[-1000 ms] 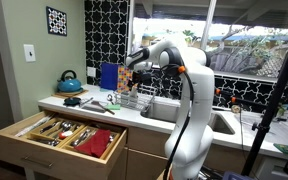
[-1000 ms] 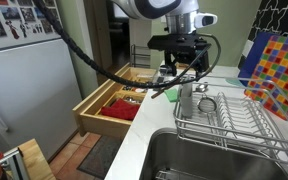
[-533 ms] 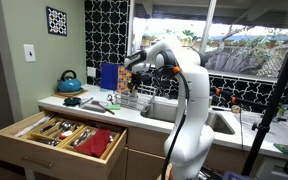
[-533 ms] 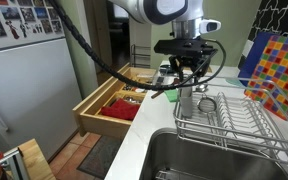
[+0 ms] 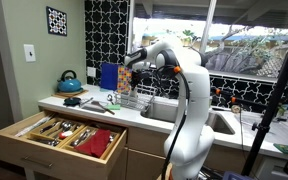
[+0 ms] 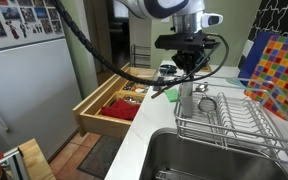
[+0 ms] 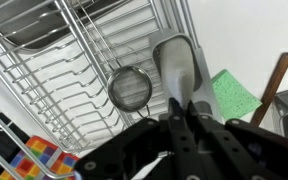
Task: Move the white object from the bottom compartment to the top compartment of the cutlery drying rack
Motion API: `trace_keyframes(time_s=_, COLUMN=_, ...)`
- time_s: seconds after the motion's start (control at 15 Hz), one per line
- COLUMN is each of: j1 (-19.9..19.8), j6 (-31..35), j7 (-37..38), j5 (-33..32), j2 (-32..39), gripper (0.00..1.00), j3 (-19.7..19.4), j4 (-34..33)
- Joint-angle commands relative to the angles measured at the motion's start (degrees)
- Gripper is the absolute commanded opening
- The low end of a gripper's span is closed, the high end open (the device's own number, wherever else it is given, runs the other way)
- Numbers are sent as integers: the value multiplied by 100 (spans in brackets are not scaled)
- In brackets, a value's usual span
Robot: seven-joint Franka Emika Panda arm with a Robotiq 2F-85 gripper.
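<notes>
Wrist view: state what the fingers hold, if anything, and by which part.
The white utensil, apparently pinched at its narrow end by the fingers; its broad end sticks out.

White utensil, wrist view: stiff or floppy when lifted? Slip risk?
The white utensil looks like moulded plastic, so it is probably stiff and light. Its smooth, glossy face may slip in the gripper. Being long, it could snag the dish rack wires.

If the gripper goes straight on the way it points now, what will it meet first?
Probably the pale utensil, which stands right ahead of the gripper in the wrist view, beside the strainer. Depth is unclear; they may already touch.
</notes>
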State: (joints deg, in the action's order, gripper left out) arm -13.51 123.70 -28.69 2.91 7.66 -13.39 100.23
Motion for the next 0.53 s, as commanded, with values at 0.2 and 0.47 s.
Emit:
trace_keyframes(time_s=0.2, j1=-86, j6=-212, j7=-167, j5=-43, j2=-301, gripper=5, j3=61, j4=21)
trace_keyframes(time_s=0.47, j1=-48, j6=-225, j7=-366, j5=-79, j2=-559, gripper=5, j3=62, j4=68)
